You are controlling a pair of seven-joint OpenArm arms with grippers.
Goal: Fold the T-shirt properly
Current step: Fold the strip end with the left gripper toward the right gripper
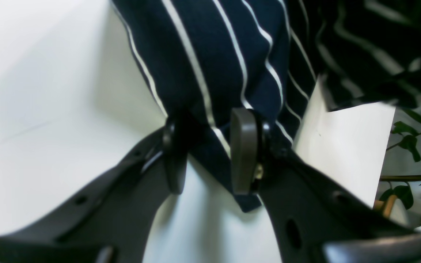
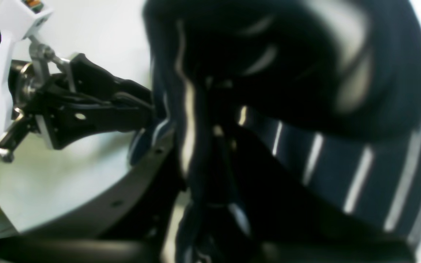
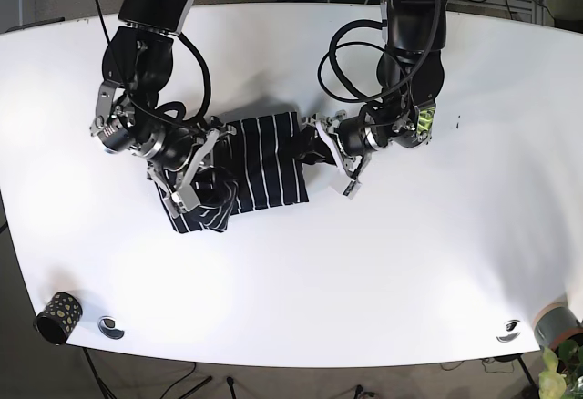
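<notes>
On a white desk [image 3: 383, 262], the right tool [image 3: 202, 173] appears clamped on the navy striped T-shirt [image 3: 260, 167] lying mid-desk; the left tool [image 1: 207, 153] rests on the shirt's opposite edge with part-open pads.

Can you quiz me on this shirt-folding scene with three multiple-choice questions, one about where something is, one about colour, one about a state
1. Where does the spotted cup stand on the table in the base view?
A. near the bottom left edge
B. beside the T-shirt
C. at the top right

2. What colours is the T-shirt?
A. red with dots
B. dark navy with white stripes
C. plain grey

3. What is the left gripper doing?
A. hanging open above the table
B. holding the cup
C. resting on shirt fabric

Answers: 1 A, the cup sits far from the shirt by the lower left rim. 2 B, the left wrist view shows navy cloth with thin white lines. 3 C, its parted fingers rest on the cloth.
</notes>
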